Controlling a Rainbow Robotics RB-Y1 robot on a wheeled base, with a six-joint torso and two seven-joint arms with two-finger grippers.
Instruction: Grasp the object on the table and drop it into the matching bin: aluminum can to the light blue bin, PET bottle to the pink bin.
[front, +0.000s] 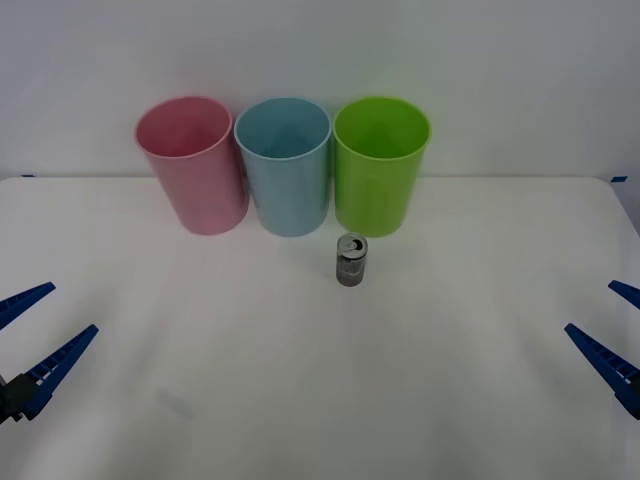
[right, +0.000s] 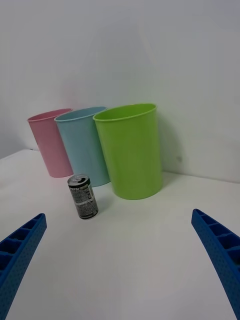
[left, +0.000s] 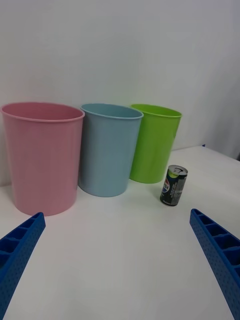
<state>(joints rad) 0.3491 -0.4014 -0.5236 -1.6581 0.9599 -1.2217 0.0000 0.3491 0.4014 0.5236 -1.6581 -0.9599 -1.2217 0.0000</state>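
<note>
With the can (front: 352, 259) upright on the table (front: 300, 400) at 6 o'clock of the green bin (front: 381, 165), both end effectors, left (front: 28, 335) and right (front: 612, 335), wait spread apart; next, reach and grip it for the blue bin (front: 284, 165).

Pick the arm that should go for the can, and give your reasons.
Right, by a small margin. The aluminum can stands upright on the table slightly to the robot's right of centre, in front of the lime green bin. Both the right claw and left claw are open and empty at the table's edges.
</note>
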